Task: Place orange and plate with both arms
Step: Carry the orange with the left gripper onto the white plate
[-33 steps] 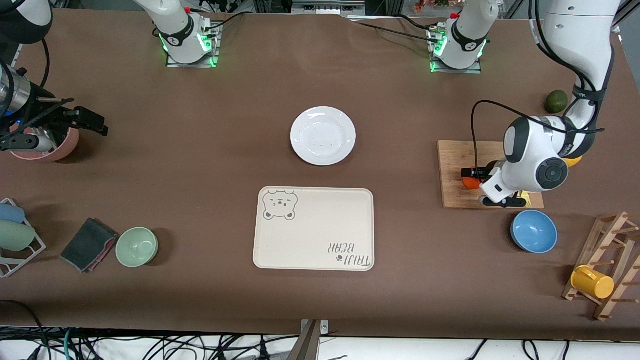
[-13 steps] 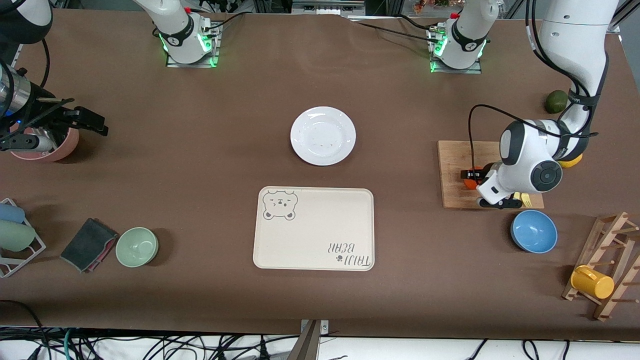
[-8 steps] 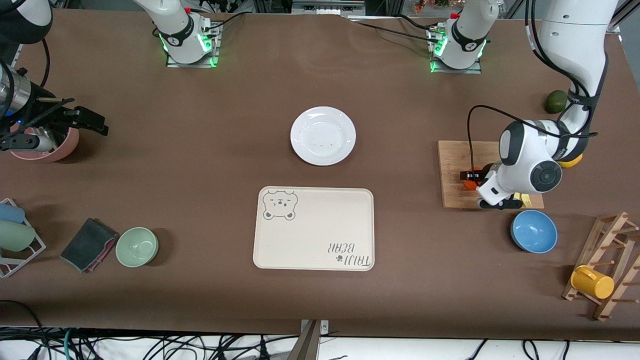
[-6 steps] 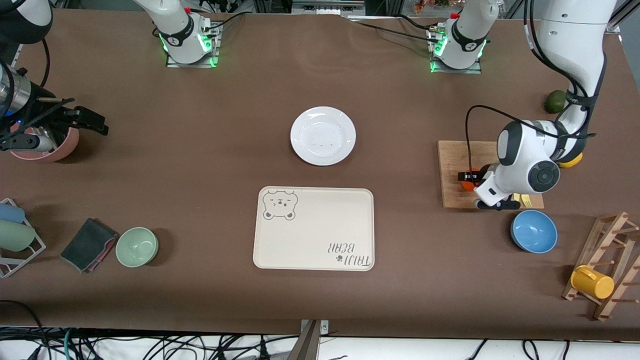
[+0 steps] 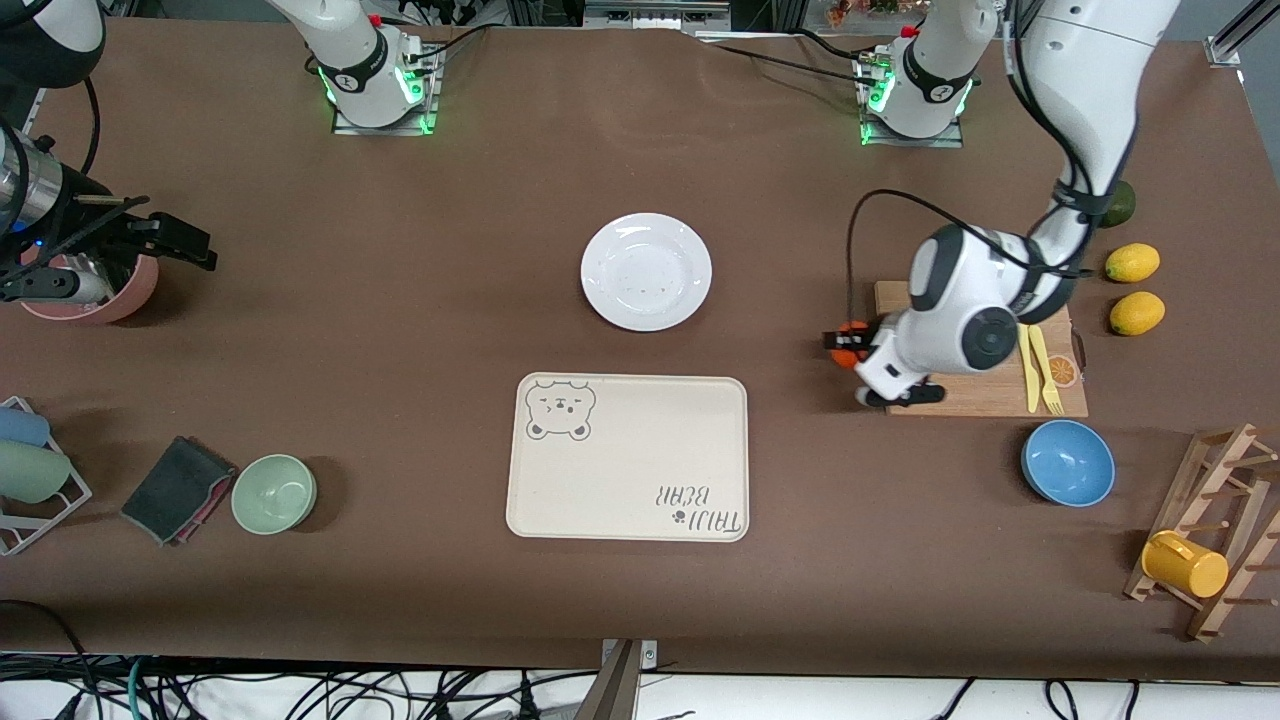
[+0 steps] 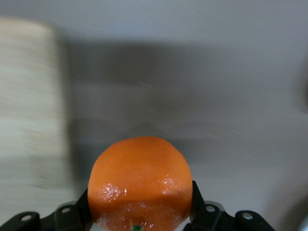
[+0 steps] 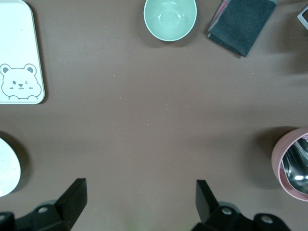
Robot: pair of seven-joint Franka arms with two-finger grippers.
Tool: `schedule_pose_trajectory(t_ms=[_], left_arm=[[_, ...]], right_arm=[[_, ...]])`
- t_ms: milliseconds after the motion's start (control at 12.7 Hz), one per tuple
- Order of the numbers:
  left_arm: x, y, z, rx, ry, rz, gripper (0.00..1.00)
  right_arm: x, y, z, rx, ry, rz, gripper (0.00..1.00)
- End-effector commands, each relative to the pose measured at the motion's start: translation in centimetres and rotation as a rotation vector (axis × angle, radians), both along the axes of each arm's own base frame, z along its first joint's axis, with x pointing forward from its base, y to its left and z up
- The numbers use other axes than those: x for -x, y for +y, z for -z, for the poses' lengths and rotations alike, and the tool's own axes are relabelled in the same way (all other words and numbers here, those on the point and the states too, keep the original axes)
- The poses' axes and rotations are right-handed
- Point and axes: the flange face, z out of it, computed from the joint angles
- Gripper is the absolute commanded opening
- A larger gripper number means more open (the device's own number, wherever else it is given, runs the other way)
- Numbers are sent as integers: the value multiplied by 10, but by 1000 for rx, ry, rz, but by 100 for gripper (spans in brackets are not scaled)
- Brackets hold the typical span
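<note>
left gripper [image 5: 845, 347] is clenched on the orange [image 6: 140, 183], raised over the table edge of the wooden cutting board [image 5: 960, 390]; in the front view the arm hides most of the fruit. the plate [image 5: 646, 271] lies mid-table, just farther from the front camera than the bear tray [image 5: 627, 457]. right gripper [image 7: 139, 202] waits, fingers spread, beside the pink bowl [image 7: 293, 163], which is partly cut off.

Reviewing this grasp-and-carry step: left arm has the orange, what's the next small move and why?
Probably keep carrying toward the white plate. The left end effector is shut on the orange, up over the edge of the wooden board on the plate's side, with bare tabletop between it and the plate. The right end effector waits open near the pink cup; the plate lies untouched.
</note>
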Motion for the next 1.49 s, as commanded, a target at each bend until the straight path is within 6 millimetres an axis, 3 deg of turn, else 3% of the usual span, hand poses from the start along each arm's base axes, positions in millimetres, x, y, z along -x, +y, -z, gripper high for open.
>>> schedule_pose_trajectory(t_ms=[0,393,707,786,943,1100,1257,1336,1414], left_arm=[[18,-69,-16,-22,13,-61,47],[76,-194,-44,-54,26,-118,48],[129,-271,-47,-42,-39,-192,49],[138,-283,-38,-34,-52,-214,49],[138,-289,-18,-14,-62,-248,49],[156,-306,-3,-15,-64,-249,49],[155,-307,11,-6,-67,-269,51],[155,-306,14,-7,-66,-271,56],[151,-305,12,-4,-69,-278,83]], right_arm=[[3,-1,-1,-18,7,-10,100],[3,-1,0,-18,8,-10,100],[3,-1,0,-18,8,-10,100],[3,-1,0,-18,8,-10,100],[3,0,-1,-18,7,-12,100],[3,-1,0,-18,8,-10,100],[3,-1,-1,-18,7,-10,100],[2,-1,0,-18,8,-10,100],[3,0,0,-18,9,-10,100]])
